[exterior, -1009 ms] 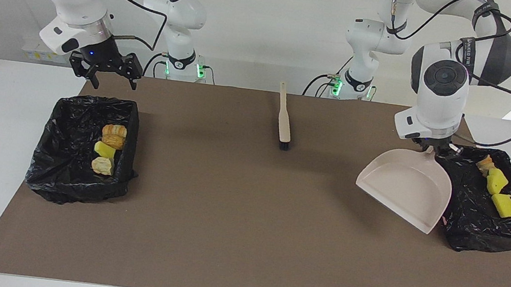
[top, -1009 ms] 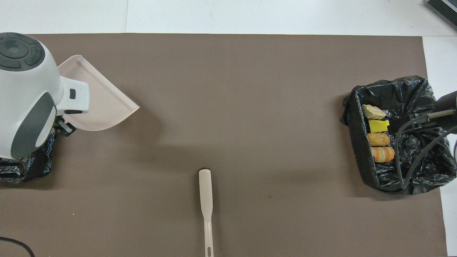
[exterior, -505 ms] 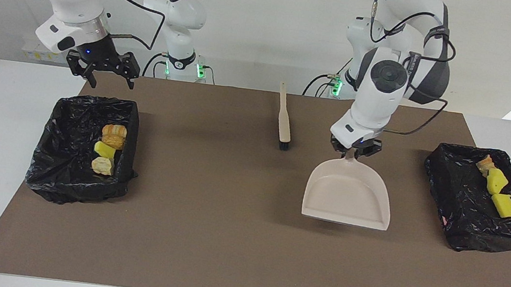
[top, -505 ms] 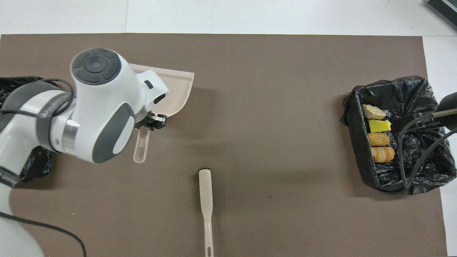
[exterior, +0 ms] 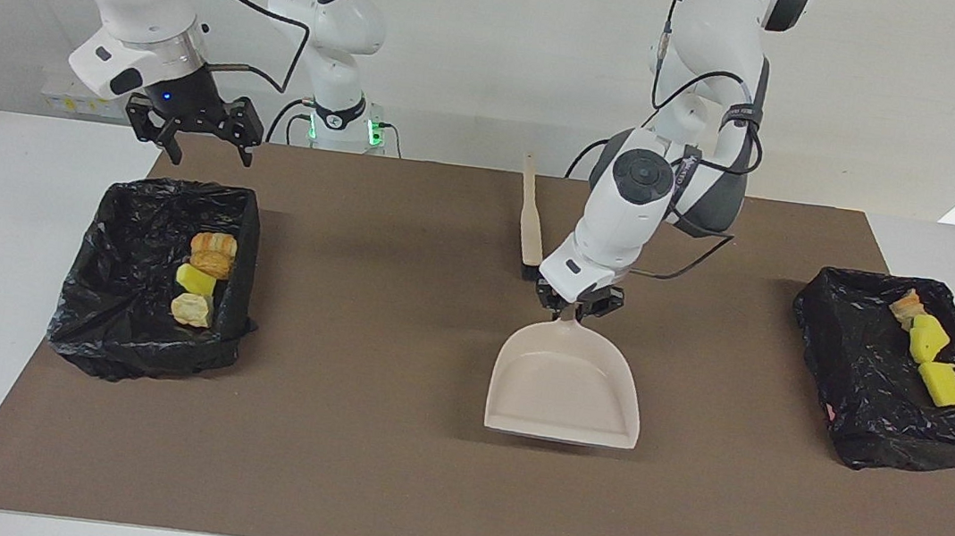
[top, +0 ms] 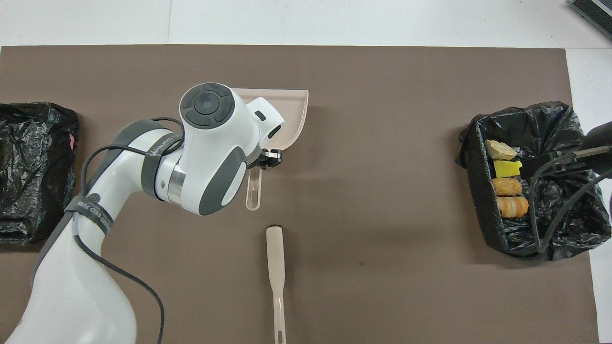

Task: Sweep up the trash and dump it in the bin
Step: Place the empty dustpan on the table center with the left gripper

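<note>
The left claw point(exterior: 578, 305) pinches the handle of the dustpan point(exterior: 564, 388) over the middle of the brown mat point(exterior: 382, 473). The right claw point(exterior: 195, 131) waits with its fingers wide, above the black bin point(exterior: 107, 325) at its end of the tabletop. The trash point(exterior: 205, 277) lies in that bin, and more of it lies in the other bin point(exterior: 866, 411).
</note>
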Robot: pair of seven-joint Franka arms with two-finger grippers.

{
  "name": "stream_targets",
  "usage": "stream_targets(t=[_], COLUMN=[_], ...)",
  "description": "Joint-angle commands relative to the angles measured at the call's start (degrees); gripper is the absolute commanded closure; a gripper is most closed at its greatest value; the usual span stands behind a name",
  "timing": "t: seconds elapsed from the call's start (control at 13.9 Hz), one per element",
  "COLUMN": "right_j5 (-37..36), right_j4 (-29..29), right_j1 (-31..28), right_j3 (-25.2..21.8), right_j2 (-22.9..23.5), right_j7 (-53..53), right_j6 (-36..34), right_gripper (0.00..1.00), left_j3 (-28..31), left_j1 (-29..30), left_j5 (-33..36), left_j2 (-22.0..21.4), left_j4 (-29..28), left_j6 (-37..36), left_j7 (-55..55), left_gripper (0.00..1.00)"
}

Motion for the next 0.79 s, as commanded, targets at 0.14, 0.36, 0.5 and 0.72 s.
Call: stream_targets(t=[0.14, 0.36, 0.5, 0.72], right_j5=[0.37, 0.46, 0.72, 0.64], right_j4=[0.31, -0.04, -0.21, -0.30], right_j1=[7.99, 7.90, 7.99, 7.99], right_j3=[-8.96, -8.69, -8.60, -8.60], right_j2=[0.13, -0.22, -0.31, -0.40], right_j7=[0.60, 0.60, 0.60, 0.78], right_j6=[0.38, 0.29, 0.20, 0.20], right_gripper=[0.00, 0.00, 0.00, 0.00], left_j3=[1.16, 1.16, 1.42, 2.04], left_j1=[-4.93, -4.41, -4.06, -0.38], left_j5=[-0.55, 0.24, 0.07, 0.07], left_j2=[5.89, 5.55, 4.58, -1.55], left_j4=[1.64, 1.91, 1.73, -1.15], left_j6=[3.42, 2.89, 3.07, 1.06], left_j7=[-10.42, -9.90, -9.11, -1.06], left_gripper=[0.81, 0.00, 0.00, 0.00])
